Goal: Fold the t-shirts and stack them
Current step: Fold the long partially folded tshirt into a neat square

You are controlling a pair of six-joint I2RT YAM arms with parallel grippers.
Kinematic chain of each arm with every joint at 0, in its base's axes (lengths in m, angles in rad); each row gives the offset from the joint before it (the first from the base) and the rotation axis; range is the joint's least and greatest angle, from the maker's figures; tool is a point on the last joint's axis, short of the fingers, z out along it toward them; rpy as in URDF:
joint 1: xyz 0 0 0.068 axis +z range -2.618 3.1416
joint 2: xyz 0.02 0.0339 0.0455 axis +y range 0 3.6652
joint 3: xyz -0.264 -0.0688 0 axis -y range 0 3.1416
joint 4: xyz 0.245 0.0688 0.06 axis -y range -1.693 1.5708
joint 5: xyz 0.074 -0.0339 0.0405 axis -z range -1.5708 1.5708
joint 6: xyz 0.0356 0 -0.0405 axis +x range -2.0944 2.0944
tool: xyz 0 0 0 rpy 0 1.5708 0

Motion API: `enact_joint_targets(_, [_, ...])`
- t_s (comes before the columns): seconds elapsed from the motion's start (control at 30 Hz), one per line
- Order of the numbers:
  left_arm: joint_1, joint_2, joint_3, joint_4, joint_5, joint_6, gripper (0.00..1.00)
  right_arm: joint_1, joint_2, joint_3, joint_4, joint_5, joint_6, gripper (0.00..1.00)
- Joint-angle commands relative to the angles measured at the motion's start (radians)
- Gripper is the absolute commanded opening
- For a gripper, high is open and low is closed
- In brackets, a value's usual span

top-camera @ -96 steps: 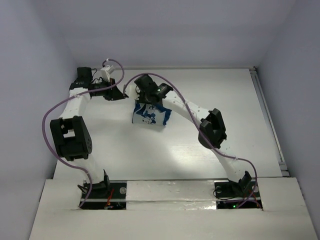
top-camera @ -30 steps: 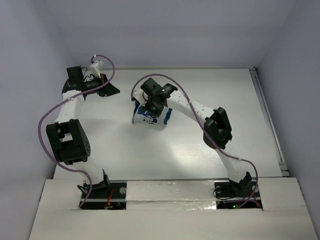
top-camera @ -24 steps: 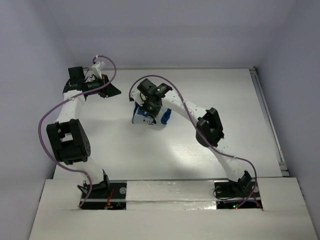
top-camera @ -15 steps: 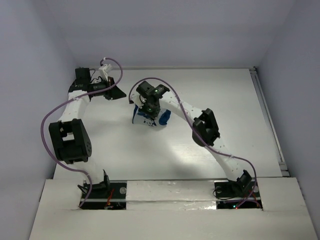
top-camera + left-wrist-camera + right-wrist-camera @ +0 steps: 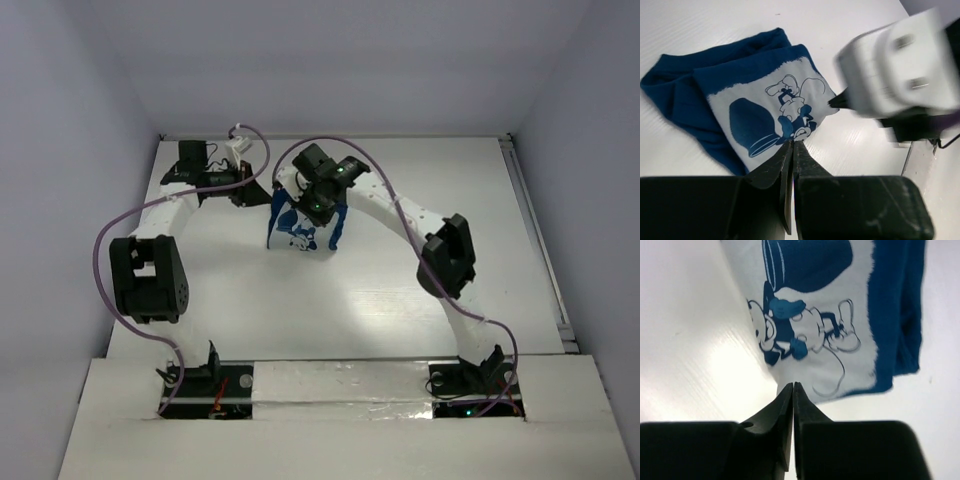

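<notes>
- One t-shirt (image 5: 300, 232) is all we can find: dark blue and folded into a small packet. It lies on the white table (image 5: 420, 290) toward the far middle, between the two grippers, with its white panel and blue cartoon print (image 5: 297, 238) facing up.
- From above, the far end of the packet is hidden under the right gripper (image 5: 316, 212), so we cannot trace its outline there.
- The top view is also too small to show how either pair of fingers stands, so we rely on the wrist cameras for that.
- In the right wrist view, the right gripper (image 5: 792, 386) has its two fingers pressed flat together. The tips are over the near edge of the t-shirt (image 5: 815, 305), and they seem to hold no cloth, though the contact point itself is hard to read.
- That view crops the t-shirt at the top and shows a blue folded edge on the right that the print panel does not cover.
- In the left wrist view, the left gripper (image 5: 792, 146) is likewise closed tight on nothing, with its tips over the edge of the t-shirt (image 5: 700, 85).
- Only this view shows the whole packet, with rumpled blue folds bunched on its left side.
- A blurred white wrist housing (image 5: 900, 70) of the right arm fills the upper right there.
- From above, the left gripper (image 5: 246, 194) sits just to the left of the packet.
</notes>
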Motion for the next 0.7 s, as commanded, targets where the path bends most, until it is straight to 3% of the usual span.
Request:
enact_joint_targets(0.0, [-0.043,0.014,-0.019,0.056,0.0,-0.002,0.0,-0.026,-0.125,-0.093,0.092,-0.028,0.011,0.1])
enact_joint_targets(0.13, [-0.08,0.033,-0.041,0.087,0.02,-0.015,0.0,-0.09,-0.126,-0.115,0.118,-0.017,0.034,0.15])
enact_joint_targets(0.23, [-0.089,0.034,-0.083,0.162,0.028,-0.064,0.0,-0.15,-0.052,-0.062,0.051,-0.133,0.058,0.17])
enact_joint_targets(0.47, [-0.089,0.033,-0.078,0.187,0.022,-0.084,0.0,-0.213,0.101,0.131,-0.078,-0.339,0.068,0.41])
enact_joint_targets(0.67, [-0.089,0.033,-0.066,0.173,0.02,-0.077,0.0,-0.26,0.131,0.166,-0.081,-0.373,0.085,0.42])
